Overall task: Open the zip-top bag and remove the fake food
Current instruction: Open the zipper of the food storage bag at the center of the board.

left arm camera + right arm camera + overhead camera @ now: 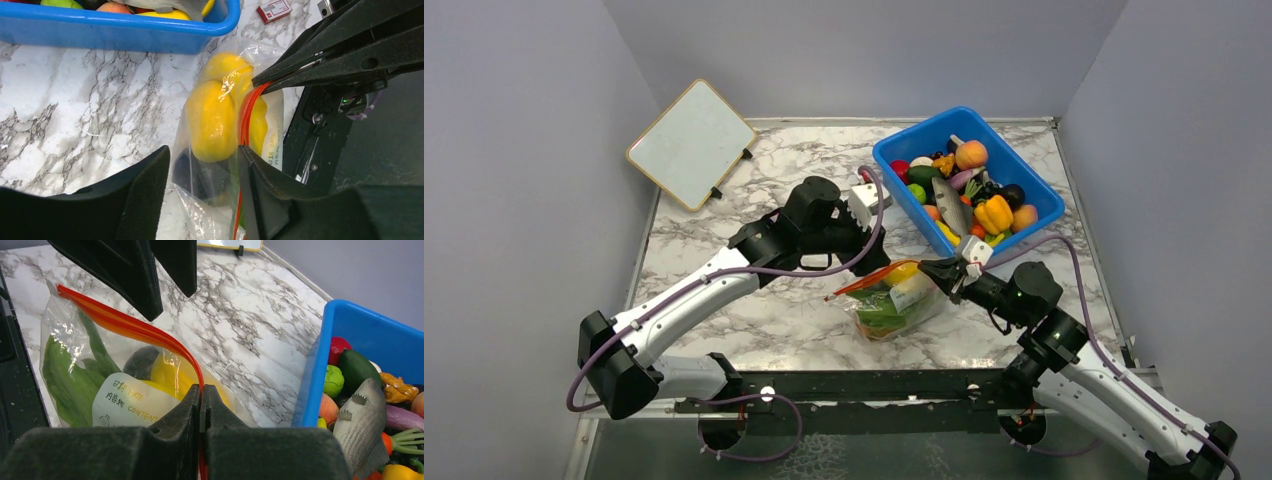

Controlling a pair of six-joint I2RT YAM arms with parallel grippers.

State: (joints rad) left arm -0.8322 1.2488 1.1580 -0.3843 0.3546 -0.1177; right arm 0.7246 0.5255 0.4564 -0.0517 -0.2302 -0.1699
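Currently the marble worktop [754, 330] carries a blue bin [100, 32] of toy produce at its far right. The zip-top bag [894, 305] lies front of centre, just beside the bin, between the two arms. The left gripper [202, 155] stands partly open, its fingers straddling the bag. One finger is just short of the red-orange zip strip [125, 325], and nothing is clamped. The right gripper [201, 392] is fully closed, pinching that strip at the bag's mouth. The fake food [212, 120] sits inside the bag: yellow fruit, a green leaf [65, 380] and one dark item.

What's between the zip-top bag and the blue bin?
Only a bare strip of marble table separates the zip-top bag from the blue bin; the right wrist view shows it best.
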